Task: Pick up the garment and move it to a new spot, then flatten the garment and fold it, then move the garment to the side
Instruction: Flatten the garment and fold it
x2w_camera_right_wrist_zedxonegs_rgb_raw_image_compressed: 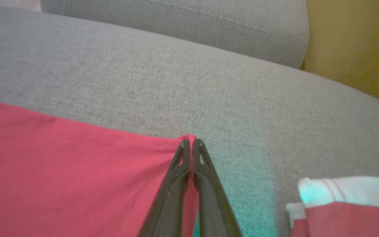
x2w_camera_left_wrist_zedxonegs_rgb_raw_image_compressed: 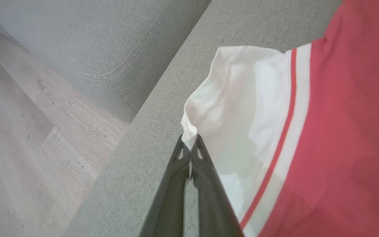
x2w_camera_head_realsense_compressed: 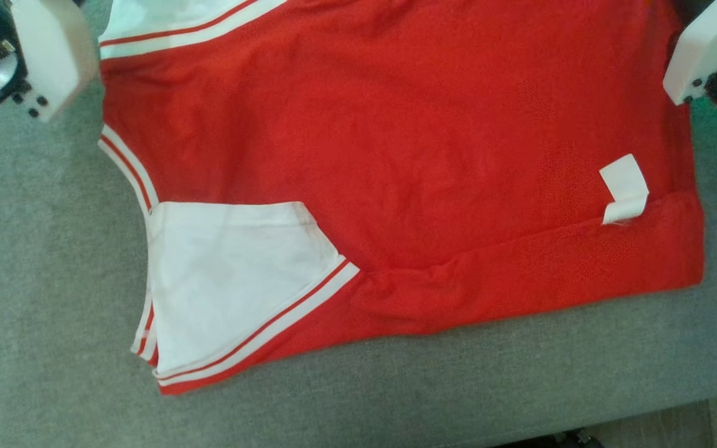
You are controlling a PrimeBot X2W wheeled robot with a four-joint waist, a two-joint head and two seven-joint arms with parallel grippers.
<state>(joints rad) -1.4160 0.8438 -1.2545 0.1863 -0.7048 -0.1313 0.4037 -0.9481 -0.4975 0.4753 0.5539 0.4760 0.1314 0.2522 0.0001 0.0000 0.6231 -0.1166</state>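
The garment (x2w_camera_head_realsense_compressed: 396, 155) is a red shirt with white, red-striped sleeves, spread on a grey sofa seat (x2w_camera_head_realsense_compressed: 35, 280). A white sleeve (x2w_camera_head_realsense_compressed: 228, 274) lies folded over its near left part, and a white label (x2w_camera_head_realsense_compressed: 625, 186) sticks up near the right hem. In the left wrist view my left gripper (x2w_camera_left_wrist_zedxonegs_rgb_raw_image_compressed: 189, 140) is shut on the edge of a white sleeve (x2w_camera_left_wrist_zedxonegs_rgb_raw_image_compressed: 242, 108). In the right wrist view my right gripper (x2w_camera_right_wrist_zedxonegs_rgb_raw_image_compressed: 191, 142) is shut on a red corner of the garment (x2w_camera_right_wrist_zedxonegs_rgb_raw_image_compressed: 61, 171). My pale wrist housings show at the top left (x2w_camera_head_realsense_compressed: 47, 50) and top right (x2w_camera_head_realsense_compressed: 707, 50) of the head view.
A grey back cushion (x2w_camera_right_wrist_zedxonegs_rgb_raw_image_compressed: 209, 26) runs behind the seat, with a yellow cushion (x2w_camera_right_wrist_zedxonegs_rgb_raw_image_compressed: 357, 42) beside it. Wooden floor (x2w_camera_left_wrist_zedxonegs_rgb_raw_image_compressed: 28, 131) lies past the seat's edge on my left. A red and white fold of cloth (x2w_camera_right_wrist_zedxonegs_rgb_raw_image_compressed: 341, 204) lies near my right gripper.
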